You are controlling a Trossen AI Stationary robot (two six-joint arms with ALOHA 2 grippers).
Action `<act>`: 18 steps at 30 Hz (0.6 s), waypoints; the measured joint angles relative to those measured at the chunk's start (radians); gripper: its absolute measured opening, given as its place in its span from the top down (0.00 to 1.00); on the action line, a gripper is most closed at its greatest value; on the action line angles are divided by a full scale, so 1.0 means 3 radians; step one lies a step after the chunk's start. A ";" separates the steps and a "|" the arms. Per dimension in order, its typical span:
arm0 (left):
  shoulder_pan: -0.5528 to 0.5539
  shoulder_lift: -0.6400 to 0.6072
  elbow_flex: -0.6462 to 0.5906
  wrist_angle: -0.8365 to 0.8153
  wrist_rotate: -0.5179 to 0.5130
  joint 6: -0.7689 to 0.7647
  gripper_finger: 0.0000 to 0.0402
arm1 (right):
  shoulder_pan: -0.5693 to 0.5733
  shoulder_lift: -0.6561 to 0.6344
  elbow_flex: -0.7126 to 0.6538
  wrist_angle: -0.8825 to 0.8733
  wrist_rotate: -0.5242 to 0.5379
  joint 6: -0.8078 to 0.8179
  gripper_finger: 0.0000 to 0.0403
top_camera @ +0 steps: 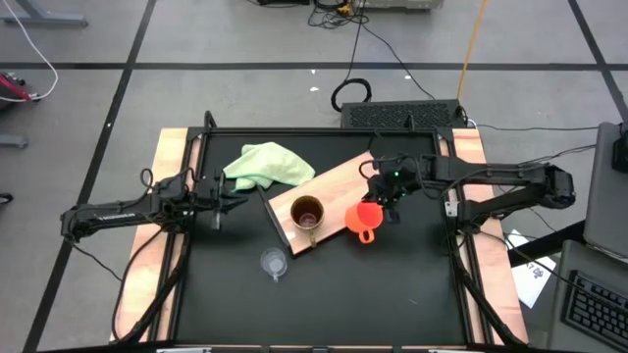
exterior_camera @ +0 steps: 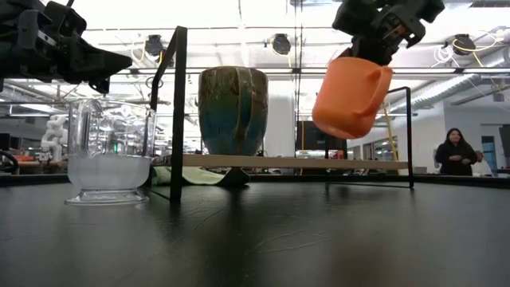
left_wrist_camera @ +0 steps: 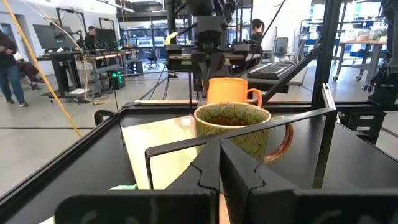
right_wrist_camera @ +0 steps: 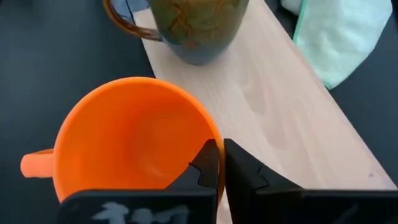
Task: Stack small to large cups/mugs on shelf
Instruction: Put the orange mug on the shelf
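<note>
While the right gripper point(top_camera: 378, 201) pinches the orange cup point(top_camera: 365, 220) by its rim, airborne right of the tan mug point(top_camera: 307, 212) on the shelf point(top_camera: 339, 181), it looks light, rigid; rim grip suits. Left gripper point(top_camera: 218, 195) closed, empty.

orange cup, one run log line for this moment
right gripper: shut on orange cup, lifted, tilted | left gripper: shut, waiting left | brown mug: on shelf | glass cup: on table
</note>
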 joint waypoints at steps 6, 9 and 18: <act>0.0000 -0.0001 0.0000 0.0003 -0.0006 0.0016 0.97 | -0.0097 0.0208 0.0142 -0.0039 -0.0013 -0.0133 1.00; 0.0001 0.0000 0.0000 0.0004 -0.0041 0.0020 0.97 | -0.0118 0.0428 0.0395 -0.0194 -0.0014 -0.0246 1.00; 0.0001 0.0000 0.0000 -0.0026 -0.0090 0.0022 0.97 | -0.0160 0.1080 0.1229 -0.0908 -0.0016 -0.0556 1.00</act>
